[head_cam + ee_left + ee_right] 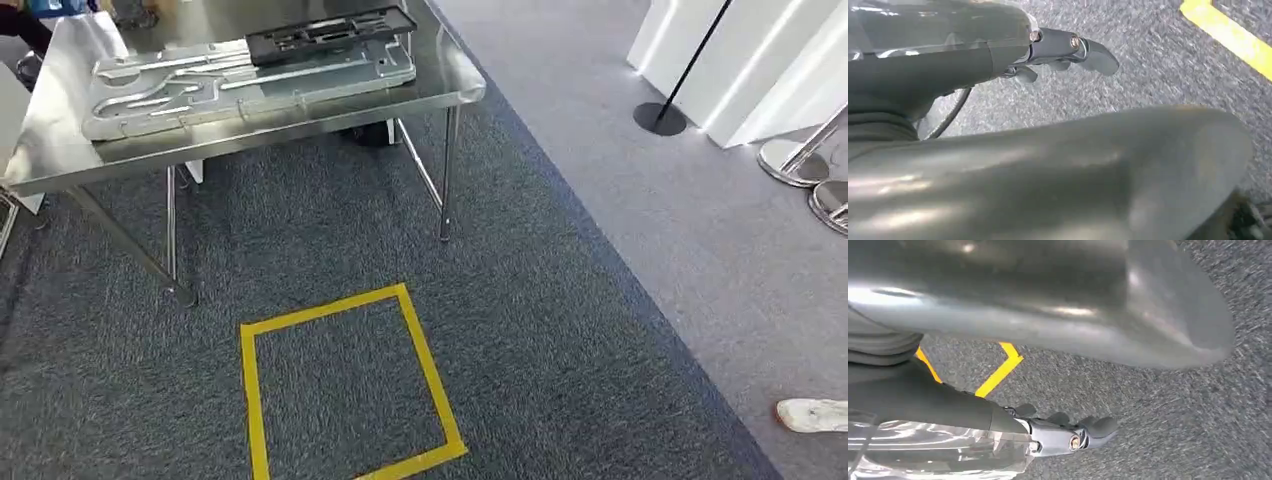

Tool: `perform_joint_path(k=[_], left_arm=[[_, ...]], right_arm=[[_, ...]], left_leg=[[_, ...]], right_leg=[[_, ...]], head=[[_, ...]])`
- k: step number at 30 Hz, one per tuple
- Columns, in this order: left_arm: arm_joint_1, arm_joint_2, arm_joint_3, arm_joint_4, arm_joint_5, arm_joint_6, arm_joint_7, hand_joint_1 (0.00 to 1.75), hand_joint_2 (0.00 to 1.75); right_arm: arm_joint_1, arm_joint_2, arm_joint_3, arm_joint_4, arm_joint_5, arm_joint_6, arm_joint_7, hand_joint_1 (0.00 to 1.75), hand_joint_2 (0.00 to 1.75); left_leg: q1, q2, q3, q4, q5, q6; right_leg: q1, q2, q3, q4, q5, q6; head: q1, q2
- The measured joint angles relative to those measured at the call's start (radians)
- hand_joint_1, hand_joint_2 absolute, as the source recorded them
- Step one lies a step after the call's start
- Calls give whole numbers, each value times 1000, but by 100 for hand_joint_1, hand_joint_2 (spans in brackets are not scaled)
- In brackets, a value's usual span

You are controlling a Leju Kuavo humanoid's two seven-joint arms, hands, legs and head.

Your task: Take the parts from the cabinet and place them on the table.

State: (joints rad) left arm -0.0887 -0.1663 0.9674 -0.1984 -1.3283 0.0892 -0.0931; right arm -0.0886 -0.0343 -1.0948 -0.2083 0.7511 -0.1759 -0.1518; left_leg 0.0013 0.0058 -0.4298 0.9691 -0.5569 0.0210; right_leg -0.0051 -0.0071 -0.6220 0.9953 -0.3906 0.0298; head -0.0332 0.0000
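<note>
Parts (250, 75) on table (60, 150) in head view; wrist views, carpet (1158, 75).

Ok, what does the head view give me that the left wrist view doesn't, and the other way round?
Head view alone: the steel table carrying a silver metal panel with a black part lying on top of it, most of the yellow tape square on the carpet, a black stand base, and a white shoe at the right edge. Left wrist view alone: the left hand, hanging over the floor with nothing in it. Shared: the grey carpet and a stretch of yellow tape.
</note>
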Motion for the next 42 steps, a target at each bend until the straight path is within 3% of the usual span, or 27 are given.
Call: perform_joint_path(k=[2,3,5,7,8,10,11,12,16,17,18,21,22,24,25,26,27,28,29,31,32,34,36,37,39,41,42], left_arm=[[1,0,0,0,0,4,-1,0,0],[0,0,0,0,-1,6,-3,0,0],[2,0,0,0,-2,6,-5,0,0],[5,0,0,0,-4,5,-5,0,0],[7,0,0,0,-5,3,-5,0,0],[7,-1,0,0,-10,2,-5,0,0],[6,-1,0,0,-10,2,-5,0,0],[6,-3,0,0,-10,1,-5,0,0],[2,-3,0,0,-10,1,-4,0,0],[1,-3,0,0,-10,3,-3,0,0],[1,-3,0,0,-10,3,-2,0,0],[1,-3,0,0,-10,3,0,0,0],[3,-3,0,0,-9,3,2,0,0],[7,-3,0,0,-7,3,5,0,0],[7,-3,0,0,-7,3,7,0,0],[6,-3,0,0,-5,3,7,0,0],[4,-3,0,0,-3,5,10,0,0],[-1,-3,0,0,-2,5,10,0,175],[-1,-3,0,0,-1,6,12,0,175],[3,-2,0,0,-1,10,16,0,175],[4,-2,0,0,-1,12,18,0,175],[1,-2,0,0,-1,12,19,0,175],[-1,-3,0,0,-3,8,21,0,175],[1,-3,0,0,-5,8,22,0,175],[3,-3,0,0,-13,6,31,0,175],[0,-3,-2,0,-20,5,40,0,175],[0,-4,-2,0,-21,5,47,0,175]], right_arm=[[3,0,0,0,0,0,1,0,0],[5,0,0,0,1,-1,2,0,0],[5,0,0,0,6,-7,6,0,0],[7,0,0,1,8,-16,13,0,0],[8,0,0,1,10,-19,15,0,0],[10,0,0,1,13,-25,16,0,0],[10,0,0,0,16,-29,17,0,0],[10,-2,0,0,18,-31,18,0,0],[12,-1,0,0,23,-33,26,0,0],[11,0,0,1,25,-33,27,0,175],[10,1,0,1,26,-33,29,0,175],[12,4,0,1,34,-29,36,0,175],[12,6,1,1,39,-27,39,0,175],[10,10,5,1,46,-19,44,0,175],[9,14,7,1,49,-13,45,0,175],[8,17,10,1,53,-12,48,0,175],[8,21,11,1,56,-11,49,0,175],[8,24,15,2,61,-9,51,0,175],[7,26,17,2,66,-4,53,0,0],[4,29,27,2,81,14,61,0,0],[2,31,33,2,88,25,71,0,0],[1,37,41,4,103,57,95,0,0],[5,40,54,5,123,90,129,0,0],[7,43,60,6,131,106,140,0,175],[10,54,79,9,168,124,170,0,175],[9,66,99,10,193,143,196,0,175],[9,71,108,10,207,146,199,0,175]], left_leg=[[4,5,-9,-5,20,21],[3,5,-17,-5,27,27],[1,7,-33,-4,39,30],[-2,8,-46,-2,48,28],[-2,2,-50,-2,52,26],[-2,-8,-51,1,55,21],[-2,-13,-49,2,55,20],[-2,-16,-56,3,57,16],[0,-45,-66,4,64,-8],[0,-44,-66,12,55,-13],[0,-31,-80,40,33,-18],[4,-23,-200,283,-86,-30],[5,-22,-225,333,-94,-32],[6,-15,-205,285,-39,-34],[6,-7,-161,192,14,-33],[6,19,-112,90,62,-29],[2,70,-88,34,66,-22],[-8,79,-89,22,63,-9],[-6,62,-95,27,66,-3],[-9,45,-99,26,70,6],[-2,39,-96,16,79,16],[-1,32,-101,16,85,26],[-3,21,-108,18,88,29],[-3,16,-111,19,88,29],[-4,6,-110,21,89,28],[-4,-1,-106,22,89,25],[-4,-2,-105,22,89,23]], right_leg=[[-9,3,-8,15,-10,12],[-9,3,-25,56,-53,16],[-10,3,-87,219,-152,25],[-10,3,-119,331,-194,28],[-10,3,-95,308,-179,27],[-10,11,12,143,-110,20],[-10,31,72,45,-77,13],[-10,79,101,-11,-88,3],[-3,43,99,-18,-82,-15],[-15,32,102,-31,-75,-24],[-12,23,104,-36,-74,-29],[-7,-11,98,-31,-76,-36],[-7,-20,96,-28,-76,-37],[-7,-38,97,-25,-79,-37],[-7,-48,99,-22,-82,-35],[-7,-58,101,-18,-85,-32],[-3,-64,101,-15,-88,-28],[3,-72,99,-7,-92,-21],[3,-81,98,-8,-91,-17],[3,-97,101,-11,-89,-6],[0,-91,99,-6,-95,1],[-6,-19,66,73,-159,13],[-8,0,-13,247,-241,17],[-8,1,-44,312,-257,18],[-8,1,-30,280,-212,14],[-8,2,58,96,-116,4],[-7,6,98,11,-89,-4]], head=[[0,0],[0,0],[0,0],[0,0],[0,0],[0,0],[0,0],[0,0],[0,0],[0,0],[0,0],[0,0],[0,0],[0,0],[0,0],[0,0],[0,0],[0,0],[0,0],[0,0],[0,0],[0,0],[0,0],[0,0],[0,0],[0,0],[0,0]])
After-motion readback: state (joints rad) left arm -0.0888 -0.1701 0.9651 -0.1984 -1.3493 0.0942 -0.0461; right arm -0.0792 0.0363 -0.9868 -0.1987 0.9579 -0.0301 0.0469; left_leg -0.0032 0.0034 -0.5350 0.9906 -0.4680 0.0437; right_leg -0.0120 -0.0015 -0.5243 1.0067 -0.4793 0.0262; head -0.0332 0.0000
